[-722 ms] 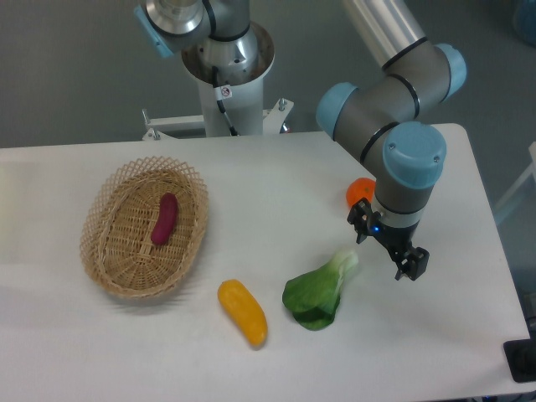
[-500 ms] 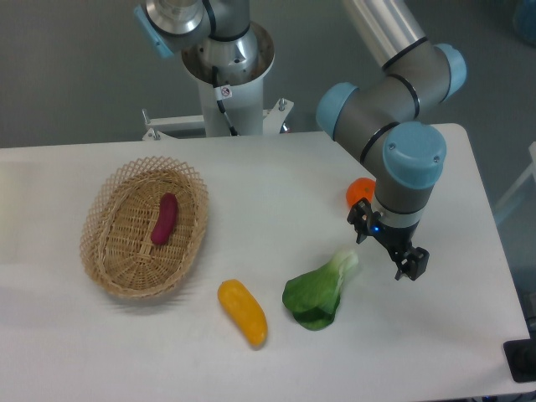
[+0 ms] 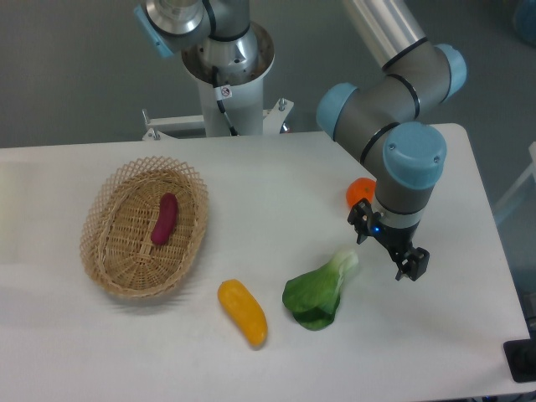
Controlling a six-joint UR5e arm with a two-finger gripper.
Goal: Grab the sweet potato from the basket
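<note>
Sweet potato, shown lying inside the basket, on the woven floor a little toward the basket's far, right-hand wall; the basket itself is set near the left edge of the table. The sweet potato is judged to be light, stiff and smooth-skinned, so that some slipperiness is to be expected, and no fragility is suggested by its look. A hold across the narrow waist at mid-length is judged best, with the fingers placed on its two long flanks, where the body is most even and the weight balanced; the rounded ends would be more likely to squirt out. The long axis is seen to run from the near left to the far right, close to the long axis of the basket, with the upper end directed toward the far edge of the table and a slight curve along its length. The gripper is shown over the right part of the table, well apart from the basket, its fingers parted and nothing held between them. Beside it are seen a leafy green vegetable, an orange object partly hidden by the arm, and, nearer the front edge, a yellow vegetable.
</note>
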